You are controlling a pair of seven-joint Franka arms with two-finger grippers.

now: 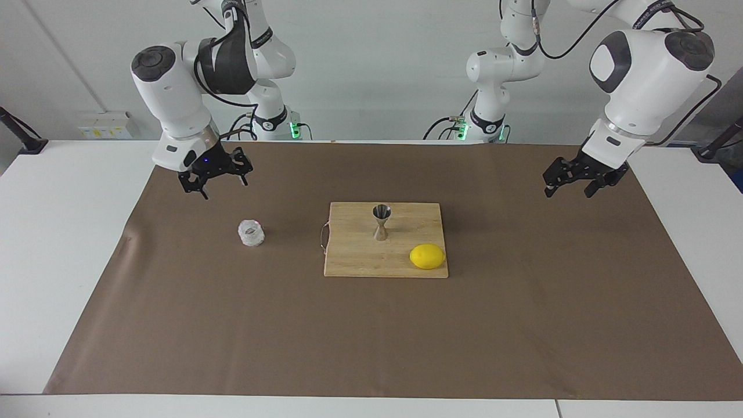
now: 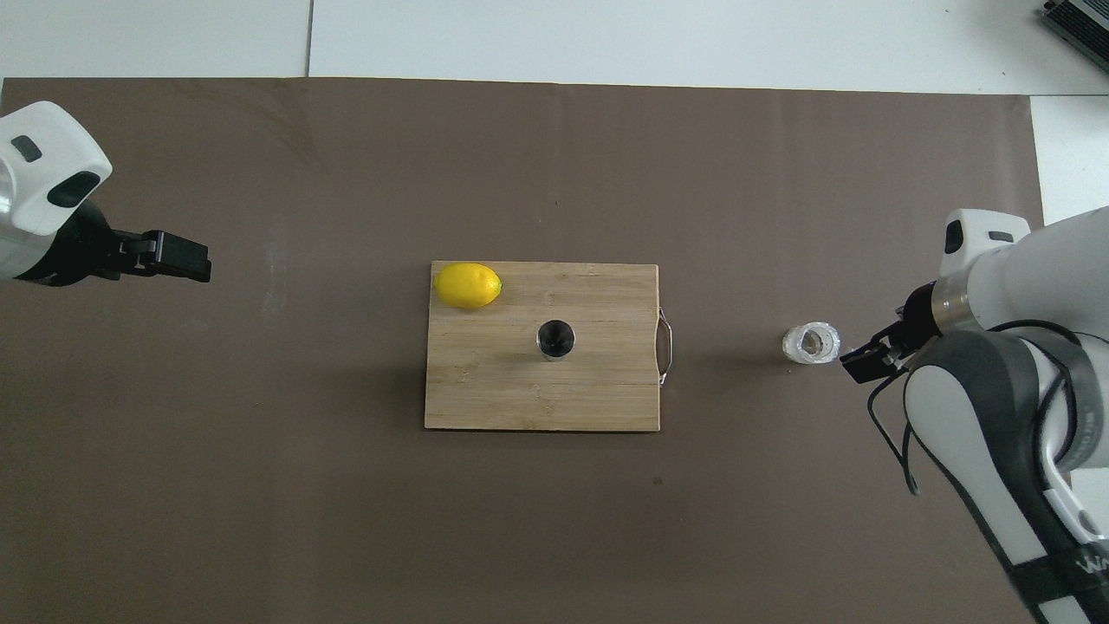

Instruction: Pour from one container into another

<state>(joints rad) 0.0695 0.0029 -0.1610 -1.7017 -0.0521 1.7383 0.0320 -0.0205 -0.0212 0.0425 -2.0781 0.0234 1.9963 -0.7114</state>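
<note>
A brown mat (image 1: 371, 325) covered the table; the glass cup (image 1: 251, 233) stood on it toward the right arm's end, the jigger (image 1: 381, 222) upright on the cutting board (image 1: 360, 261) beside a lemon (image 1: 427, 256). The right gripper (image 1: 216, 181) hung above the mat near the cup, fingers apart and empty, its tips in view overhead. The left gripper (image 1: 572, 184) hovered, likewise parted, at its own end.

1. A robotics lab, not a home kitchen: two white industrial arms (image 1: 174, 98) stand mounted at the edge of a white table (image 1: 64, 232).
2. Bare white walls, exposed cables and green status lights at the arm bases.
3. A brown paper sheet (image 1: 371, 337) covers the table, with a staged cutting board (image 1: 360, 261) and lemon (image 1: 427, 256).
</note>
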